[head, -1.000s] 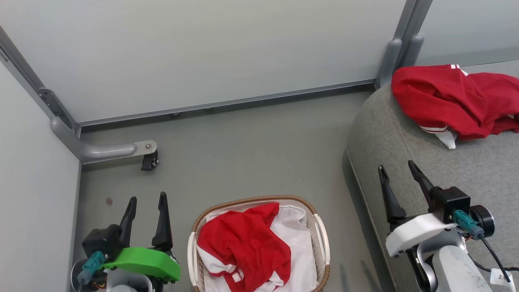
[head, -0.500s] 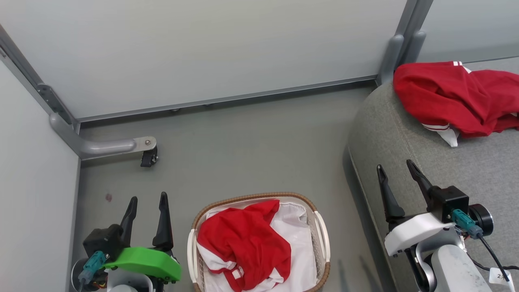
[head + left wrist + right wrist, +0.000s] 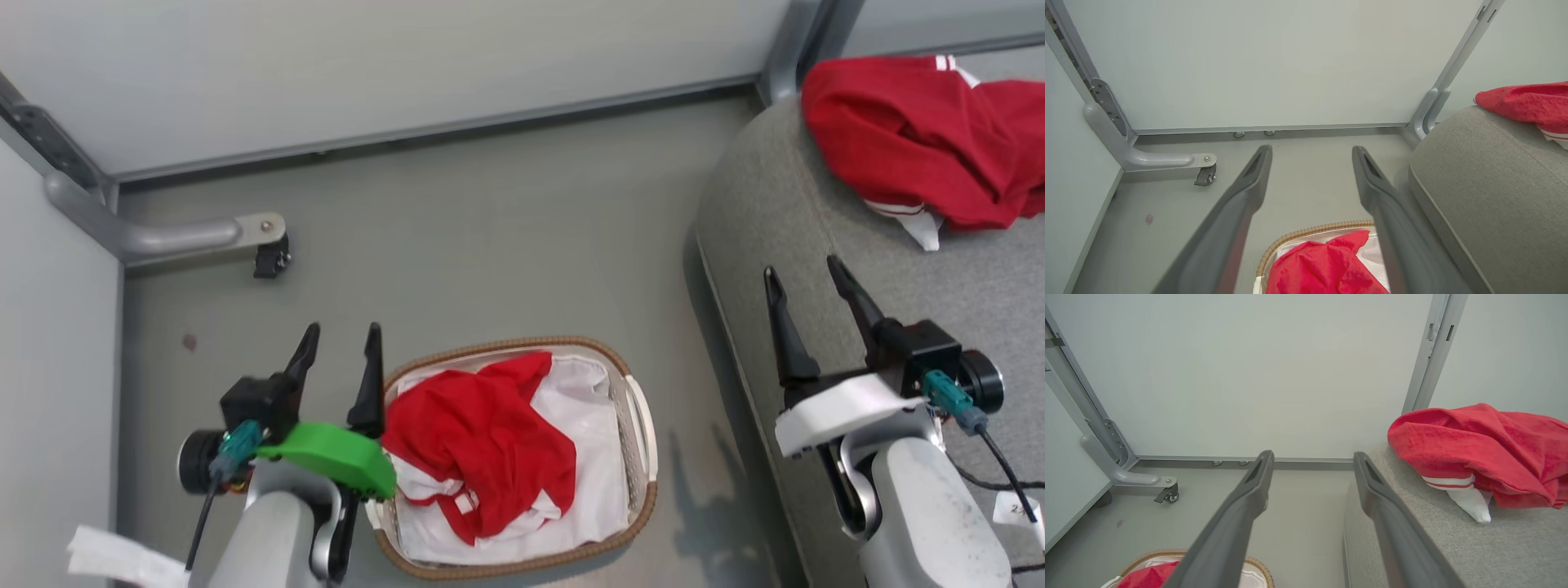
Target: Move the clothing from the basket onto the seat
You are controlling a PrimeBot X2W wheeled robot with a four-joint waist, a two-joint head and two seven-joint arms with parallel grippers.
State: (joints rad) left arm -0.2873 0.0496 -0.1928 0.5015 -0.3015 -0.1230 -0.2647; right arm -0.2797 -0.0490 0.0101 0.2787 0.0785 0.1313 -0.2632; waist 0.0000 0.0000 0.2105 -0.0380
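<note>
One red garment (image 3: 478,441) lies crumpled in the basket (image 3: 629,441) on its white liner, also seen in the left wrist view as red cloth (image 3: 1323,269). A second red garment (image 3: 914,139) with white trim rests on the grey seat (image 3: 784,212), and shows as a heap (image 3: 1478,453) in the right wrist view. My left gripper (image 3: 341,341) is open and empty, just left of the basket's rim. My right gripper (image 3: 804,269) hangs open and empty over the seat's rounded edge.
Pale partition panels (image 3: 367,57) enclose the grey floor (image 3: 490,237). A grey metal foot with a caster (image 3: 269,257) juts out at the left. The panel post (image 3: 784,41) stands behind the seat.
The head camera has tilted down, so the scene has shifted up the picture. My left gripper has moved down and right to the basket's left rim. The right gripper has stayed at about the same height.
</note>
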